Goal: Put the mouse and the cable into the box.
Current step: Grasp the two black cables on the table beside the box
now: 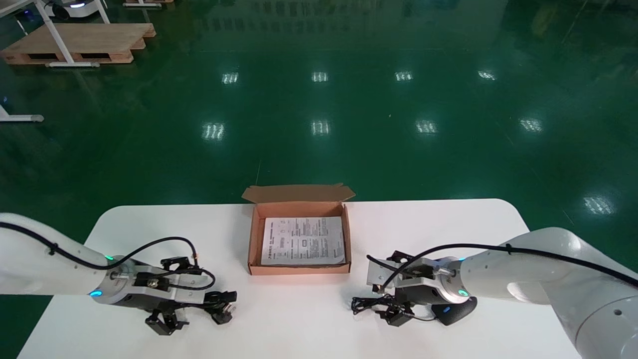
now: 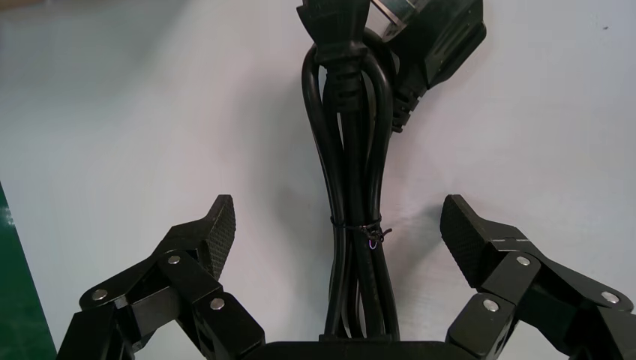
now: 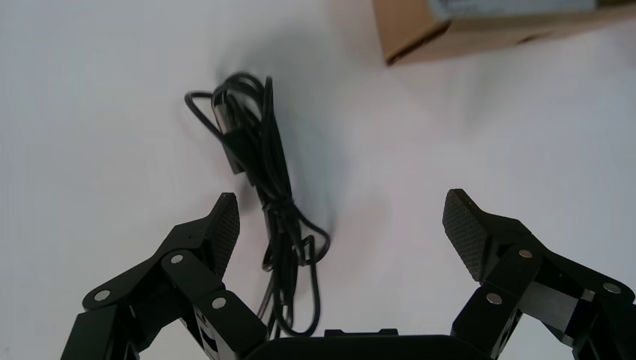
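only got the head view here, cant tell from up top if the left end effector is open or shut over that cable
Observer: Open. The left wrist view shows the left end effector spread wide, with the bundled power cable lying between its fingers, touching neither.
Operator: ok and the right one
Observer: Also open. In the right wrist view the right end effector has the thin mouse cable off-centre in its gap, close to one finger and far from the other.
Operator: is the power cable loose or tied
Observer: Tied. A thin tie cinches the strands together around the middle.
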`<state>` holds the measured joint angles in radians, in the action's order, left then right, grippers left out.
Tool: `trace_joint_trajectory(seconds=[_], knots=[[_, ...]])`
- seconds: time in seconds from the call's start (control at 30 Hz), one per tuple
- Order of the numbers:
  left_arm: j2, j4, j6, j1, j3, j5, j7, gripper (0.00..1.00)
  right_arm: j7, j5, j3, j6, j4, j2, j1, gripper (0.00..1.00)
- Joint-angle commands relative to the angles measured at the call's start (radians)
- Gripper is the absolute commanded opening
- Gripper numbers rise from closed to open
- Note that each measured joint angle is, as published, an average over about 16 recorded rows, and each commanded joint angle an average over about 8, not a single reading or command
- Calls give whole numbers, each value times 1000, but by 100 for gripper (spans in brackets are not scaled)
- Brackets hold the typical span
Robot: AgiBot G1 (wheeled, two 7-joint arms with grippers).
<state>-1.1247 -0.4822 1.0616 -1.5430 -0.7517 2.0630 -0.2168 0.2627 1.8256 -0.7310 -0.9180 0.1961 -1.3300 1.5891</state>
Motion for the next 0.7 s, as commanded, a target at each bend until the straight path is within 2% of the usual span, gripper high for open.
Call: trace_joint_trajectory(seconds=[0.03, 0.3, 0.37, 0.57, 0.63, 0.7], knots=[[0, 2, 0, 0, 0, 0, -1, 100, 18, -14, 6, -19, -8, 4, 13, 100], [-1, 6, -1, -1, 0, -1, -4, 99, 65, -33, 15, -48, -58, 3, 24, 99], [-1, 6, -1, -2, 1, -1, -4, 82, 68, -34, 14, -52, -67, 1, 25, 82], [-1, 7, -1, -2, 1, -1, -4, 7, 70, -34, 13, -55, -72, 0, 27, 8], [-1, 7, -1, -2, 1, -1, -4, 0, 69, -34, 13, -54, -70, 0, 27, 0], [-1, 7, -1, -2, 1, -1, -4, 0, 68, -34, 13, -53, -68, 1, 27, 0]])
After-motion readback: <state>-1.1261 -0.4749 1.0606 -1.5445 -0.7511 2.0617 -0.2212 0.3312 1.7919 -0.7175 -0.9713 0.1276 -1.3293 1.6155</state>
